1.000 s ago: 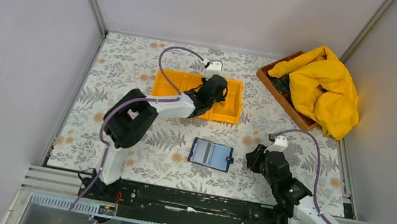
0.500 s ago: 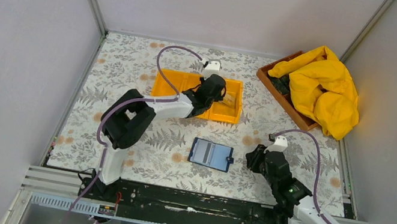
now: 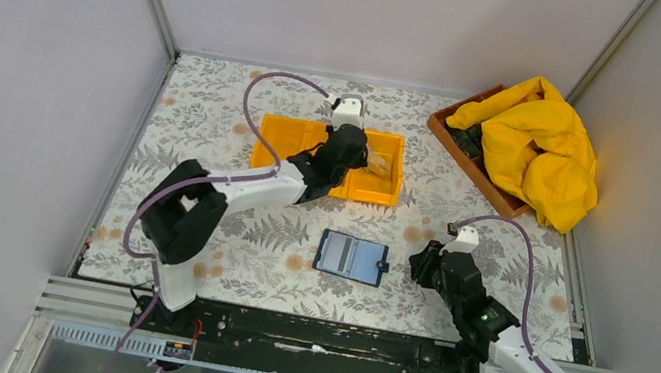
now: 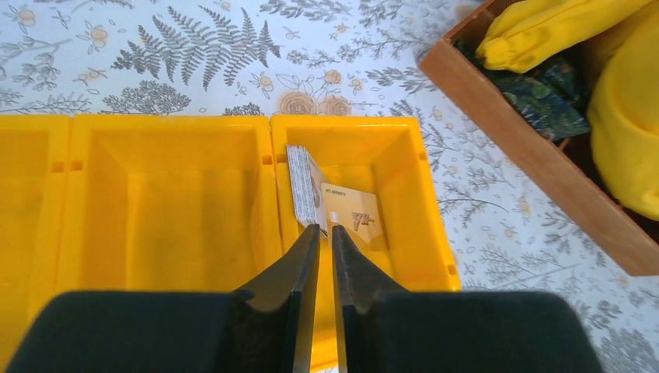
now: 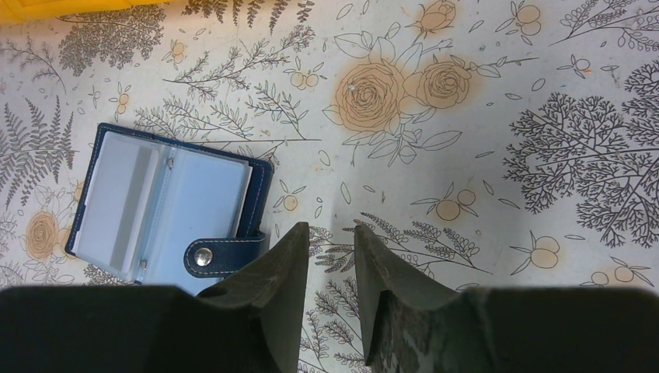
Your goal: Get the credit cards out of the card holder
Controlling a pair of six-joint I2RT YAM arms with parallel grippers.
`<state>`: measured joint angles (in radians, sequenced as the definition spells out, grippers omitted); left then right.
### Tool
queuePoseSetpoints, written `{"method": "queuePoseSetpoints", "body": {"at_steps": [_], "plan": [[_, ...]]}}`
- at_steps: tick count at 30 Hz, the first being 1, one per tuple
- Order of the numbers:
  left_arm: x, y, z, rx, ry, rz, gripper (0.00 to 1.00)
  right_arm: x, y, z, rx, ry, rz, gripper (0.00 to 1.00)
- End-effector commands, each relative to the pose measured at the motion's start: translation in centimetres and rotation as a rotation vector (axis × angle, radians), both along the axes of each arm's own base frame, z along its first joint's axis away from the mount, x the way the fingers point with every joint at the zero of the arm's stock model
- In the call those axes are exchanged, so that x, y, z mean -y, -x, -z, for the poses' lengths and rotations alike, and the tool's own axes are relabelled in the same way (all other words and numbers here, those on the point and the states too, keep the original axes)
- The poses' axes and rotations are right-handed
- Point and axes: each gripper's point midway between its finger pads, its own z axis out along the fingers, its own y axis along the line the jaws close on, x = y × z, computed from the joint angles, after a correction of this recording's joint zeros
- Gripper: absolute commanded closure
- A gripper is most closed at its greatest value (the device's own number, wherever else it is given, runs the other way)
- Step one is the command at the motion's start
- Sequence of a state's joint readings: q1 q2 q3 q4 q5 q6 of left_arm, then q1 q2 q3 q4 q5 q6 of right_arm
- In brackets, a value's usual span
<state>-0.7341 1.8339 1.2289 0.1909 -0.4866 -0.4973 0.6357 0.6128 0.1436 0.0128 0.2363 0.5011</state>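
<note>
left claw (image 4: 325,228) slightly parted | credit cards (image 4: 353,217) in tray (image 4: 163,121) | print illegible

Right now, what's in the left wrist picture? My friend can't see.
The left tool hovers, nearly closed, over the right compartment of the yellow tray, where a tan card lies and grey cards lean against the divider.

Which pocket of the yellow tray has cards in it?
The end pocket nearest the wooden box. A tan card lies flat in it and a grey card leans on its wall. The middle pocket and the other end pocket show none.
</note>
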Motion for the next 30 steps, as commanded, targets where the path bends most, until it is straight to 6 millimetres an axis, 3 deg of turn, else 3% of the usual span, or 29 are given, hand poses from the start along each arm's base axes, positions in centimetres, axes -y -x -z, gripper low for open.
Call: {"method": "queuePoseSetpoints", "body": {"at_steps": [1, 5, 14, 21, 26, 30], "plan": [[-1.1, 1.1, -4.5, 0.096, 0.063, -0.019, 0.82, -0.5, -1.0, -1.8, 0.064, -0.02, -0.007, 0.65], [-1.6, 4.3, -3.5, 0.047, 0.108, 0.016, 0.79, -1.5, -0.8, -2.2, 0.079, -0.039, -0.068, 0.63], [-3.3, 11.3, 3.0, -0.08, 0.053, 0.048, 0.73, -3.2, -0.2, -2.5, 0.084, -0.078, -0.17, 0.51], [-6.3, 14.9, 5.6, -0.148, 0.013, 0.087, 0.69, -4.3, -0.3, -3.6, 0.072, -0.061, -0.206, 0.48], [-7.3, 16.3, 6.9, -0.217, 0.031, 0.099, 0.7, -6.5, -0.5, -5.1, 0.095, 0.063, -0.24, 0.47], [-6.7, 17.0, 7.2, -0.25, 0.085, 0.17, 0.81, -9.2, -0.9, -5.4, 0.083, 0.143, -0.262, 0.47]]}}
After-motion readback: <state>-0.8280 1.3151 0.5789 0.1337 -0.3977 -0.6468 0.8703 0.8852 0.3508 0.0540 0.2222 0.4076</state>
